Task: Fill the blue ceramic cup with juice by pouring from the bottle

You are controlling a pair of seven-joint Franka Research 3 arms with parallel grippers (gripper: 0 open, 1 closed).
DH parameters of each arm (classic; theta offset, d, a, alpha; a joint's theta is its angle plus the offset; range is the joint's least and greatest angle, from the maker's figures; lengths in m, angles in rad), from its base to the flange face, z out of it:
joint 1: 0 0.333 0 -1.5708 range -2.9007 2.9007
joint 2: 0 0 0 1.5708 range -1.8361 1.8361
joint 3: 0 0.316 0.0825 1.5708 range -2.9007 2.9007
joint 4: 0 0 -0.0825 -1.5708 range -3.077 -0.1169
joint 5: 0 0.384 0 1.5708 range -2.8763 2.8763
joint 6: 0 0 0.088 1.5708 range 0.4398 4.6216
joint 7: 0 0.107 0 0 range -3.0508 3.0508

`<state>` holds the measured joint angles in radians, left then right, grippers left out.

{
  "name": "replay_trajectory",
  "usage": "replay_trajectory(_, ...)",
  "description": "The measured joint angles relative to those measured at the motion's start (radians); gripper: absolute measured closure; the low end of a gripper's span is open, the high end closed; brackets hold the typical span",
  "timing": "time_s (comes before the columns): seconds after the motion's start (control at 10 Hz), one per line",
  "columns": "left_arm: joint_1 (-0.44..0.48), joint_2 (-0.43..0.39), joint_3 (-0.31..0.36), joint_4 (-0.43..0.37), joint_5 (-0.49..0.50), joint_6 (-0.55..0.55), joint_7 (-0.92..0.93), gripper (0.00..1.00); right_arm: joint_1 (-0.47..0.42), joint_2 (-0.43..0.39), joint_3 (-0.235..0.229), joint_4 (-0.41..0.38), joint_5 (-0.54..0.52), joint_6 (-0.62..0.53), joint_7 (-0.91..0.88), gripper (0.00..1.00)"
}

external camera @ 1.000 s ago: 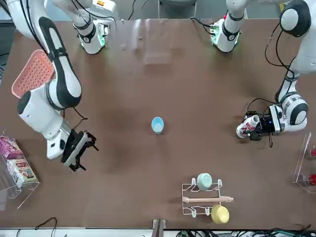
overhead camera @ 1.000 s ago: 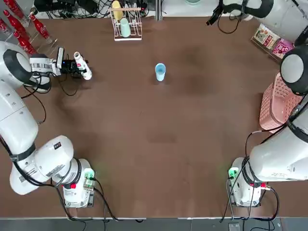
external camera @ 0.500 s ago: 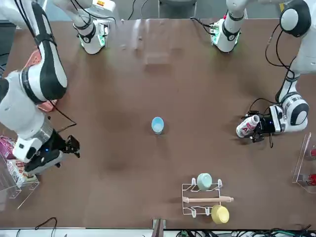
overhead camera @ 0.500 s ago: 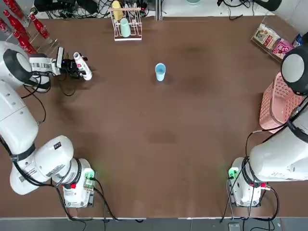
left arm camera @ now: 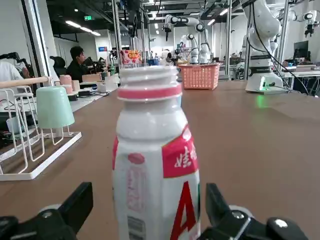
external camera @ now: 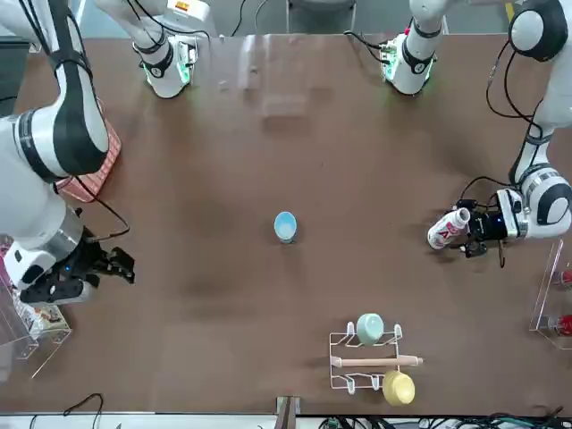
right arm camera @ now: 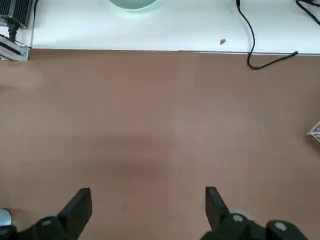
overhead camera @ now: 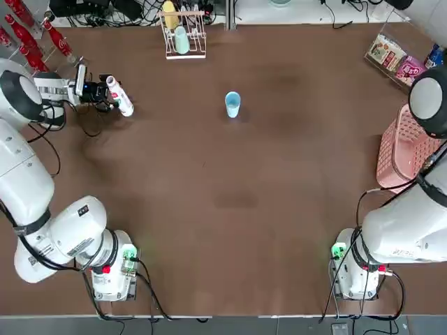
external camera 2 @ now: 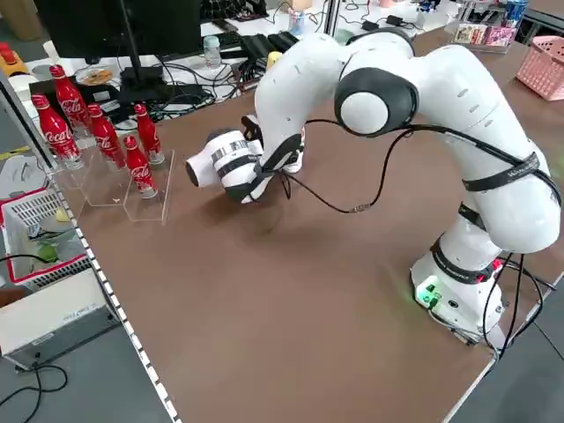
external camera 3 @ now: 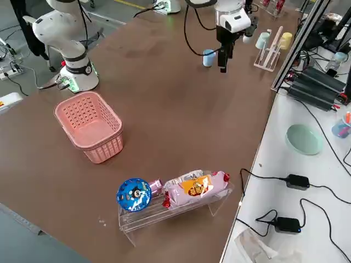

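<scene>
The bottle [overhead camera: 120, 97] is small and white with a red-marked label, and it stands at the table's far left. My left gripper [overhead camera: 105, 92] lies level beside it, open. In the left wrist view the bottle [left arm camera: 155, 165] rises between the two spread fingers [left arm camera: 76, 204] with a gap on each side. The blue ceramic cup [overhead camera: 232, 103] stands upright near the far middle of the table, well to the right of the bottle [external camera: 447, 229]. My right gripper [external camera: 119, 265] hangs open over the far right of the table, holding nothing [right arm camera: 147, 192].
A wire rack [overhead camera: 183, 36] with a pale green and a yellow cup stands at the far edge. Red cola bottles [overhead camera: 40, 43] fill the far left corner. A pink basket [overhead camera: 400, 150] and a clear snack rack [overhead camera: 392, 57] sit on the right side.
My left gripper has opened, let go of the bottle and drawn back slightly to the left. The right arm has risen a little and turned its gripper.
</scene>
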<state>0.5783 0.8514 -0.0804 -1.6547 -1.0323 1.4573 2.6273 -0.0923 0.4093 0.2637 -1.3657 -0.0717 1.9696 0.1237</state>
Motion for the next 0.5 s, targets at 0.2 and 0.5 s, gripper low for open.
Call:
replay_trajectory(0.2,0.011,-0.002,0.006,0.001,0.015,0.002,0.001,0.0,-0.013,-0.052,-0.003,0.012,0.0,-0.104,0.03,0.0)
replay_trajectory(0.5,0.027,-0.006,0.007,0.03,0.062,0.013,0.002,0.0,0.019,-0.142,-0.111,0.061,0.007,-0.355,0.031,0.0)
